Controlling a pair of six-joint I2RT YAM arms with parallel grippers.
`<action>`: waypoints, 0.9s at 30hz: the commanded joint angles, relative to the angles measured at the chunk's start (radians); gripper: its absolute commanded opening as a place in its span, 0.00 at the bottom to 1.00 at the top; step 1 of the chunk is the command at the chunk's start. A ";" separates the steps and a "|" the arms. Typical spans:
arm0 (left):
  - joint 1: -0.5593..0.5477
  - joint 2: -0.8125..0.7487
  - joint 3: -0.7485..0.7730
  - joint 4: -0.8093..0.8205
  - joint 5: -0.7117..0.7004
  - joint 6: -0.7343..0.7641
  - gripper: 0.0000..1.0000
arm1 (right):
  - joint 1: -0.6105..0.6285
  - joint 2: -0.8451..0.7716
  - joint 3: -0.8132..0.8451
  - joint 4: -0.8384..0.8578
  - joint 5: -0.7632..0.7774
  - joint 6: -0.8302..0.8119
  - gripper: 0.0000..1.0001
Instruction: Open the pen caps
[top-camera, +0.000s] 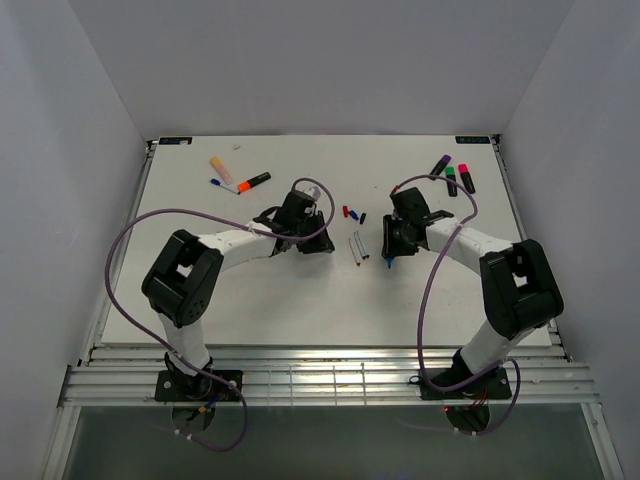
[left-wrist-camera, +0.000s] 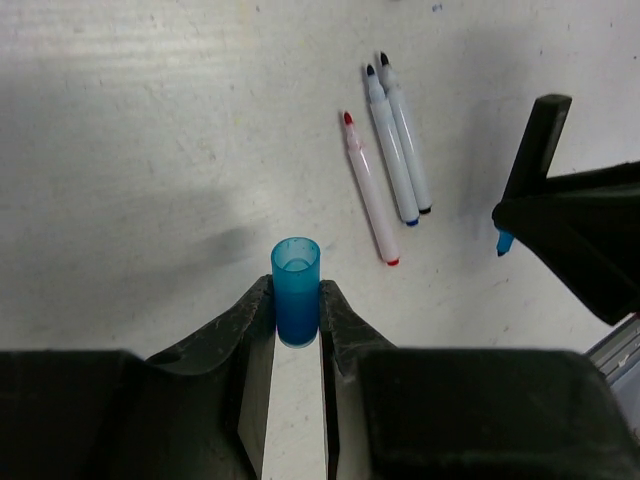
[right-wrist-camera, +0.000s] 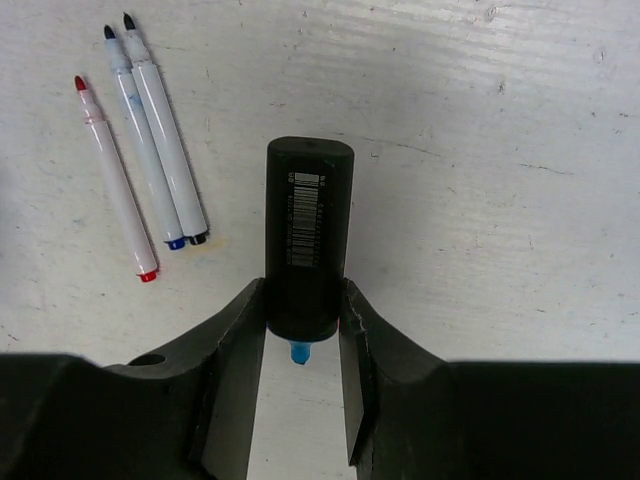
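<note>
3 walls (top-camera: 320, 60), wht tbl (top-camera: 250, 300), scattered pens (top-camera: 358, 247)

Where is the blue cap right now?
Left wrist view: the blue cap is pinched in the left gripper, with three thin pens lying beyond it to the right.

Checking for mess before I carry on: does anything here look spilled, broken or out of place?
Nothing stands out. The left gripper holds the blue cap, the right gripper the black highlighter, and three uncapped thin pens lie together on the table.
</note>
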 joint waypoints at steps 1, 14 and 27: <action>0.035 0.071 0.098 -0.046 -0.009 0.031 0.00 | -0.001 0.024 0.071 -0.025 0.004 -0.070 0.08; 0.141 0.272 0.330 -0.031 0.137 0.028 0.00 | 0.002 0.101 0.143 -0.031 -0.014 -0.109 0.08; 0.184 0.447 0.469 0.017 0.290 0.008 0.00 | 0.152 0.070 0.285 -0.109 -0.103 -0.048 0.08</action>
